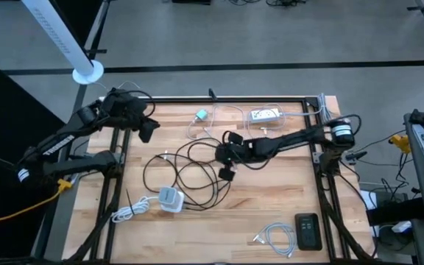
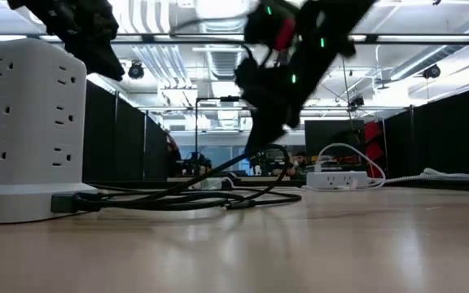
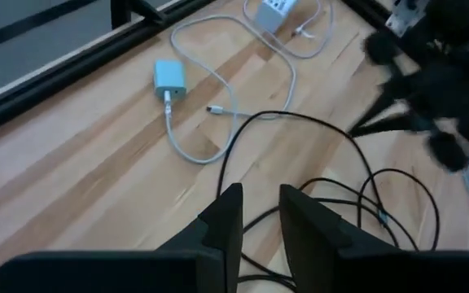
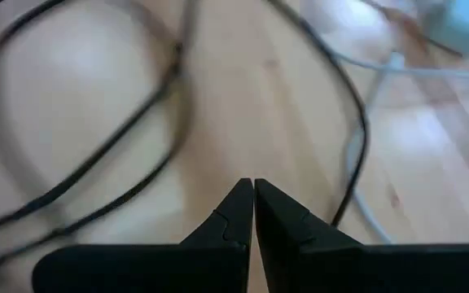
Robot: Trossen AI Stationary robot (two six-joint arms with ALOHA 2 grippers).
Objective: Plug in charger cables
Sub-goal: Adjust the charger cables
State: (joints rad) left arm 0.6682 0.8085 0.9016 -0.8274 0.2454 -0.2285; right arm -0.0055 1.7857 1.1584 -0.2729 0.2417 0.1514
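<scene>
A long black charger cable [image 1: 190,165] lies in loose loops on the middle of the wooden table, and also shows in the right wrist view [image 4: 96,155]. My right gripper [image 1: 225,163] hangs shut above those loops [image 4: 253,189], with nothing visible between its fingertips. My left gripper [image 1: 150,129] hovers open at the far left [image 3: 259,207], holding nothing. A white cable [image 3: 210,106] runs from a teal plug [image 1: 201,115] at the far side. Coiled white cables lie near left [image 1: 129,213] and near right [image 1: 274,235].
A white cube adapter [image 1: 170,199] stands near the front left; in the low view [image 2: 31,122] a black lead enters its base. A white power strip [image 1: 266,115] lies at the far edge, and a black device [image 1: 308,230] at the near right. Black frame rails border the table.
</scene>
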